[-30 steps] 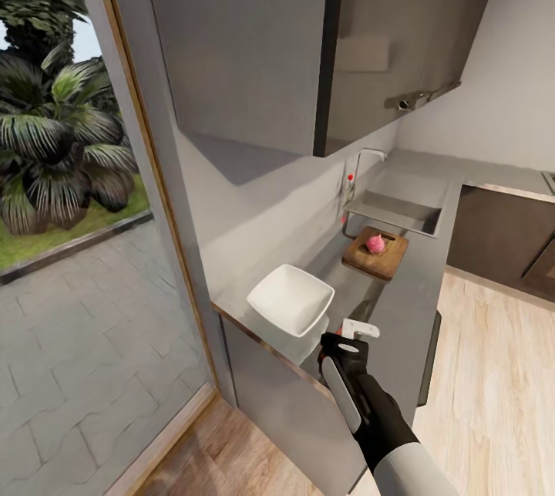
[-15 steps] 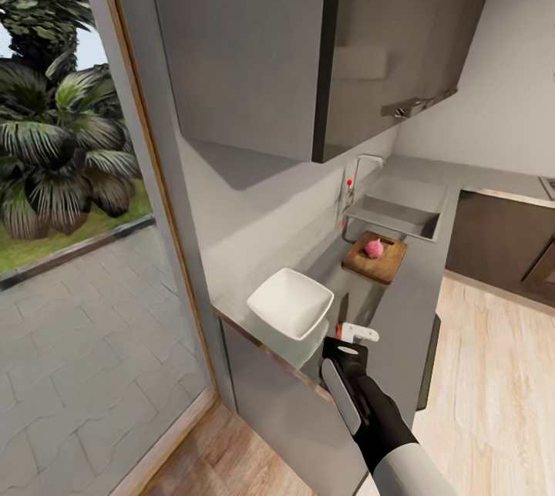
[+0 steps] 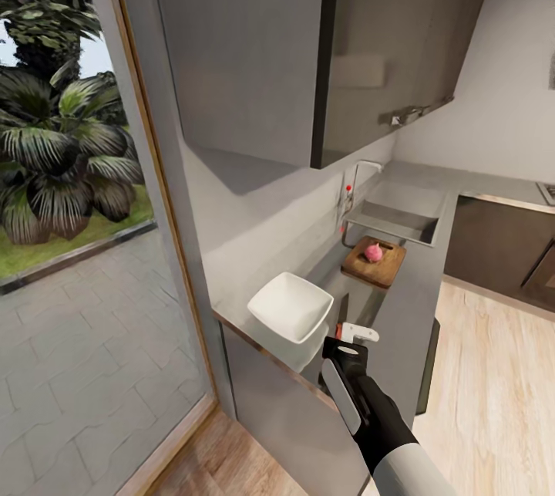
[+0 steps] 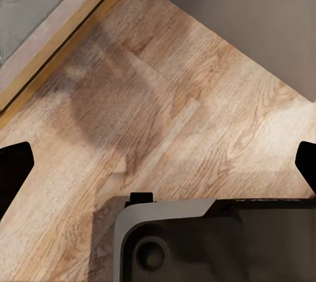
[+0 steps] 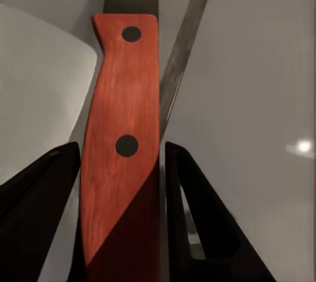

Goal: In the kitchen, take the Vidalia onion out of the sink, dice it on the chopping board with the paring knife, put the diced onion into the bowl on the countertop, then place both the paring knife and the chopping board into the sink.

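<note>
Your main risk here was the paring knife (image 5: 122,144) twisting or slipping out, because your right gripper (image 3: 348,340) had it only by the reddish handle, pinched between two dark fingers (image 5: 197,216), and the blade pointed away over the countertop (image 3: 401,311) just beside the bowl (image 3: 290,306). A careless sweep toward the chopping board (image 3: 375,264) could have clipped the bowl's rim or dragged the tip along the worktop. The Vidalia onion (image 3: 373,252) sat whole on the board, which lay on the counter just in front of the sink (image 3: 397,220), and being round it would likely roll if the blade met it off-centre. Your right arm reached forward and low from the near end of the counter, forearm angled up toward the bowl, jaws clamped on the handle, well short of the board. Your left gripper (image 4: 158,164) hung pointing down at the wooden floor (image 4: 197,98), its dark fingertips (image 4: 13,164) spread wide apart with nothing between them, near a grey part of the robot's base.
</note>
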Available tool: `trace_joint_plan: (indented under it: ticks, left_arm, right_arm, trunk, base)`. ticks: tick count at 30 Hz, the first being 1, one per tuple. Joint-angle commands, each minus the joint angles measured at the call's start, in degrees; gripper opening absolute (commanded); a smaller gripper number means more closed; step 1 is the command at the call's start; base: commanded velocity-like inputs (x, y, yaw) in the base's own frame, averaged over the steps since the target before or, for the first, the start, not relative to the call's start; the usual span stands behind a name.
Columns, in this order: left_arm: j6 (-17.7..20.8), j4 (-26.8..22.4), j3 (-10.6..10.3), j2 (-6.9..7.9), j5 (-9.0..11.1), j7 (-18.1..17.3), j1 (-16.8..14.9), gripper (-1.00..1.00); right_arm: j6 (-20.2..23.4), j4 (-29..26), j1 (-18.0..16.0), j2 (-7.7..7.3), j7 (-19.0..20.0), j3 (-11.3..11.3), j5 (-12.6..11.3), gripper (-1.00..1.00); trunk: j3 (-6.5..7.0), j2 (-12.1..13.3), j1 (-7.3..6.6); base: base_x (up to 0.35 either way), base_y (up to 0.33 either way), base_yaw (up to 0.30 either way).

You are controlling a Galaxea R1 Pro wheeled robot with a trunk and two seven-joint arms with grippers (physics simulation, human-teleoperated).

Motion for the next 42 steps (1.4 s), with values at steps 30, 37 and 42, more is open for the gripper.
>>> trace_joint_plan:
  ticks: [30, 37, 42]
  left_arm:
    - [-0.22, -0.23, -0.15, 0.06, 0.52, -0.07, 0.00, 1.00]
    - [-0.16, 0.01, -0.06, 0.06, 0.52, -0.08, 0.00, 1.00]
    - [-0.21, -0.01, -0.28, -0.01, 0.52, -0.09, 0.00, 1.00]
  right_arm:
    - [0.51, -1.75, -0.05, 0.00, -0.79, -0.05, 0.06, -1.00]
    - [0.56, -1.99, -0.03, -0.06, -0.87, -0.20, 0.09, -1.00]
    - [0.56, -2.38, -0.05, -0.07, -0.87, -0.19, 0.09, -1.00]
  trunk:
    - [2.52, -0.11, 0.04]
    - [3.11, -0.11, 0.04]
    - [3.54, -0.11, 0.04]
  base:
    - [0.000, 0.000, -0.031]
    - [0.000, 0.000, -0.001]
    - [0.000, 0.000, 0.000]
